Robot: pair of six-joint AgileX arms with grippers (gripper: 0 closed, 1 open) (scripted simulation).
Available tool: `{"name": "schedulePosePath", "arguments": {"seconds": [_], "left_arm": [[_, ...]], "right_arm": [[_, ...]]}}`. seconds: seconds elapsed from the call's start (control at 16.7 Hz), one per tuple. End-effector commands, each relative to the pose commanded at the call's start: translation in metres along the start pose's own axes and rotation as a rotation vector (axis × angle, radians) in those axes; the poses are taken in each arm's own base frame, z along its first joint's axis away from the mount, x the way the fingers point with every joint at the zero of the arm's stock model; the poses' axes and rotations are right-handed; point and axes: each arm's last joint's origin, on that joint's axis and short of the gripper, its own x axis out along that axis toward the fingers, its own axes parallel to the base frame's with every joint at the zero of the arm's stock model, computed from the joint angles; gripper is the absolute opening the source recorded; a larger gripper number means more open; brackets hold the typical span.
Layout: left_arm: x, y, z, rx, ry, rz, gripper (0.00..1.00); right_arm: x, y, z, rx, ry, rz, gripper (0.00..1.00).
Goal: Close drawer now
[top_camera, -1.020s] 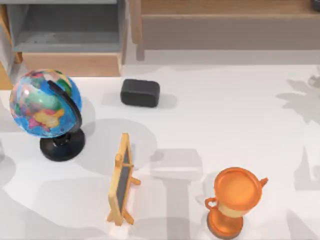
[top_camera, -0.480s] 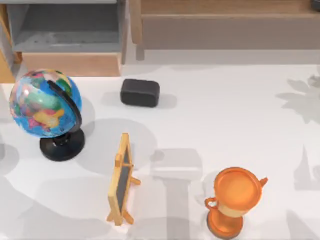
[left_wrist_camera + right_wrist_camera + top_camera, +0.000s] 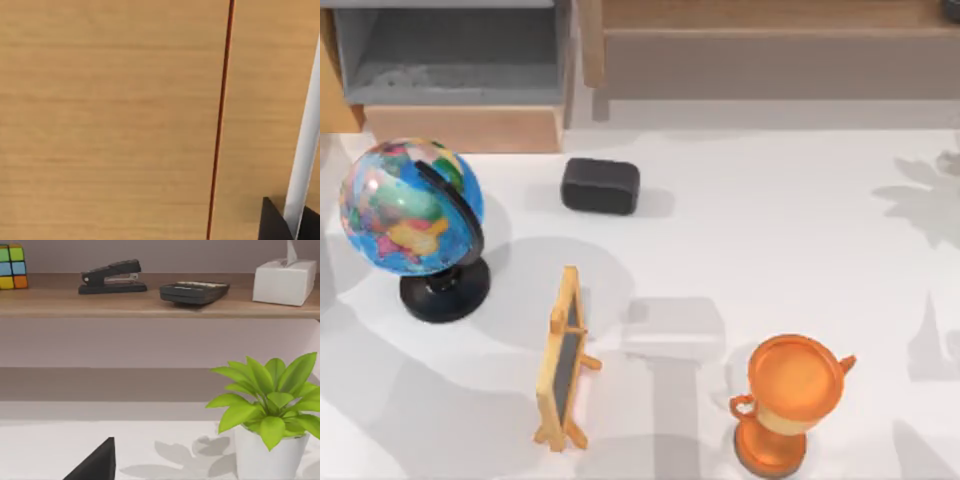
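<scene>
Shadows on the table (image 3: 800, 220) at the left of the top view have slid and spread since a second ago, and the drawer, a tan wood strip (image 3: 338, 75) at the frame's left edge, now sits higher, shut or nearly so; the open compartment beside it lies as before in the upper left of the frame, its grey floor bare and its light tan front panel facing the globe (image 3: 410, 205); right of the globe lies a black rounded block (image 3: 600, 186); lower centre stands a small easel chalkboard (image 3: 563, 360), and lower right an orange trophy (image 3: 790, 400); the brown shelf unit (image 3: 770, 60) runs along the upper right.

The left wrist view looks close onto tan wood (image 3: 110, 120) with a thin dark red seam (image 3: 220, 120); a dark bit of the left gripper (image 3: 274, 222) shows, open or closed I cannot tell.

The right wrist view has a dark wedge of the right gripper (image 3: 95, 464), state likewise unclear; beyond it are a potted plant (image 3: 267, 425) and a shelf bearing a puzzle cube (image 3: 11, 266), stapler (image 3: 111, 276), calculator (image 3: 194, 291) and tissue box (image 3: 285, 281).
</scene>
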Motion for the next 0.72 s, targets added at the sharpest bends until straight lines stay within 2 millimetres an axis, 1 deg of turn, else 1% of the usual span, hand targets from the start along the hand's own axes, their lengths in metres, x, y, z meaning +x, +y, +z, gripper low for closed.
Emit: {"name": "schedulePosePath", "arguments": {"seconds": [0.06,0.3,0.72], "left_arm": [[0.0028,-0.0007,0.0002,0.001,0.001,-0.002,0.00],[0.0034,-0.0010,0.0003,0.000,0.000,-0.003,0.00],[0.0034,-0.0010,0.0003,0.000,0.000,-0.003,0.53]], "right_arm": [[0.0000,0.0000,0.0000,0.000,0.000,0.000,1.00],[0.0000,0.0000,0.0000,0.000,0.000,0.000,1.00],[0.0000,0.0000,0.0000,0.000,0.000,0.000,1.00]]}}
